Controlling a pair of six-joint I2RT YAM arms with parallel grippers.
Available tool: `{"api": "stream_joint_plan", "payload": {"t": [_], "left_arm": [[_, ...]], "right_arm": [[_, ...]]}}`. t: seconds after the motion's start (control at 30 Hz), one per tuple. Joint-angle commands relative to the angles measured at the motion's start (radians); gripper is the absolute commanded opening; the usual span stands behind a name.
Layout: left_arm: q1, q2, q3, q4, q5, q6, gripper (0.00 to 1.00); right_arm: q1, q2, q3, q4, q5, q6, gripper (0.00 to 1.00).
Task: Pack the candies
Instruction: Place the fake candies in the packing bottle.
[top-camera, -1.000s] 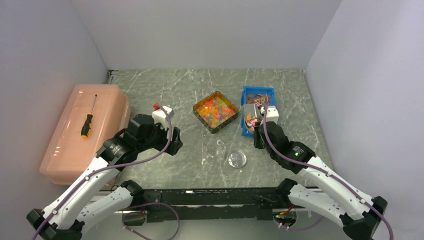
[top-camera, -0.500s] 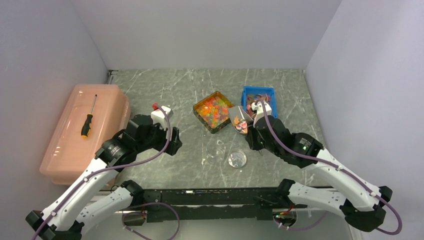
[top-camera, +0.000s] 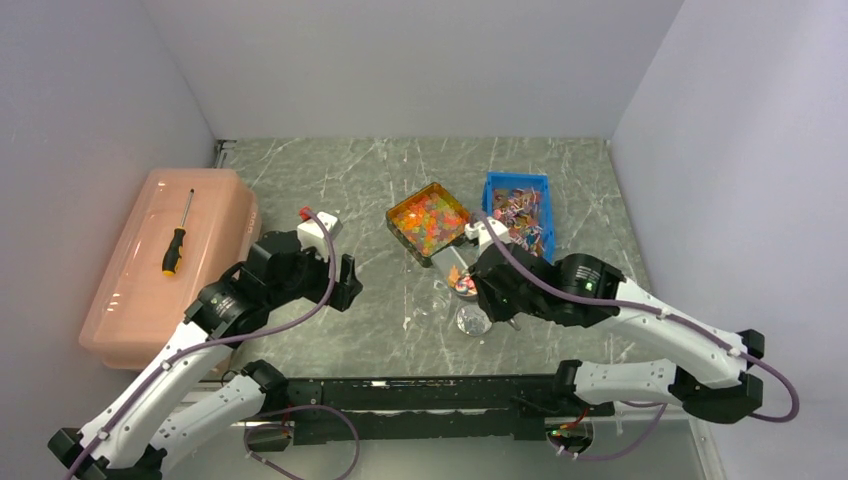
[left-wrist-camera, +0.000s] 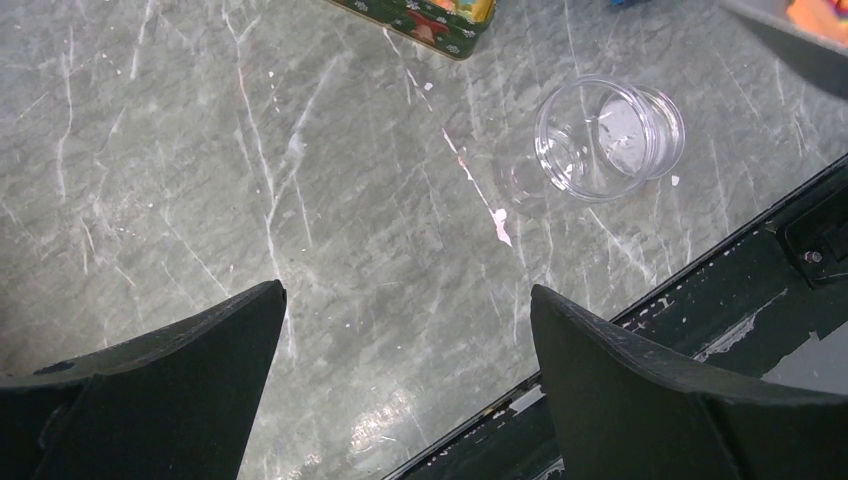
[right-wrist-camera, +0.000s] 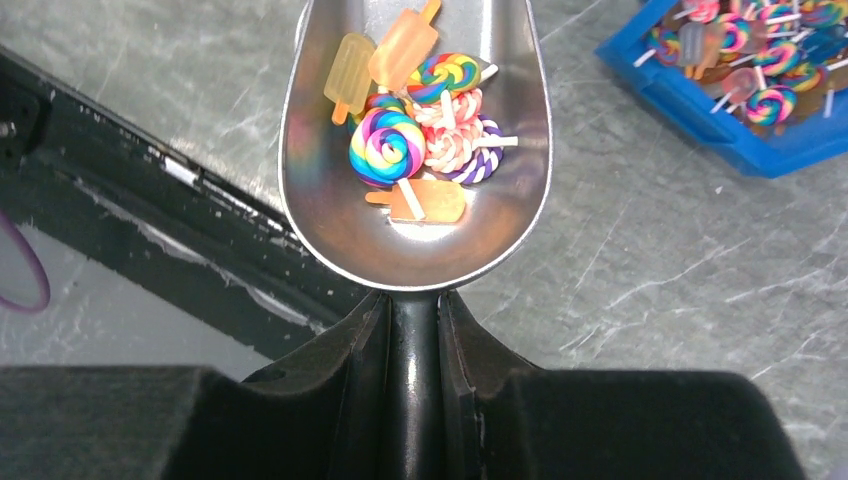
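My right gripper (right-wrist-camera: 413, 300) is shut on the black handle of a metal scoop (right-wrist-camera: 330, 215). The scoop holds several candies (right-wrist-camera: 410, 135) shaped like swirl lollipops and orange ice pops. In the top view the scoop (top-camera: 458, 278) hangs just beyond a small clear jar (top-camera: 473, 320); the right wrist view does not show the jar. A green tin (top-camera: 430, 222) of tiny orange, yellow, red and green candies stands mid-table. My left gripper (left-wrist-camera: 405, 300) hovers open over bare table, left of the jar (left-wrist-camera: 607, 139).
A blue bin (top-camera: 517, 178) of lollipop candies stands right of the tin. A pink lidded box (top-camera: 130, 300) with a screwdriver (top-camera: 178, 235) on it fills the left side. A black rail (top-camera: 420, 395) runs along the near edge. Walls close in on both sides.
My right arm has swung left from the blue bin, carrying the loaded scoop to the jar. The left arm has hardly moved.
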Motion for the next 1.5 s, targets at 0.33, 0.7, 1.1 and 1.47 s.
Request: {"api": "stream_joint_plan", "payload": {"t": [0.33,0.7,1.1,1.47], "left_arm": [[0.001,-0.032,0.006,0.009,-0.01,-0.008,0.99],[0.001,-0.037,0.005,0.012,0.003,-0.006,0.99],[0.001,-0.045,0.003,0.013,0.008,-0.005,0.99],[0.001,-0.049,0.003,0.013,0.01,-0.006,0.99]], "right_arm": [[0.14,0.085,0.097,-0.111,-0.088,0.08,0.0],[0.14,0.124,0.075,-0.137,-0.109,0.097,0.0],[0.095,0.187,0.056,-0.134,-0.129,0.064,0.0],[0.02,0.216,0.042,-0.108,-0.204,-0.01,0.0]]}}
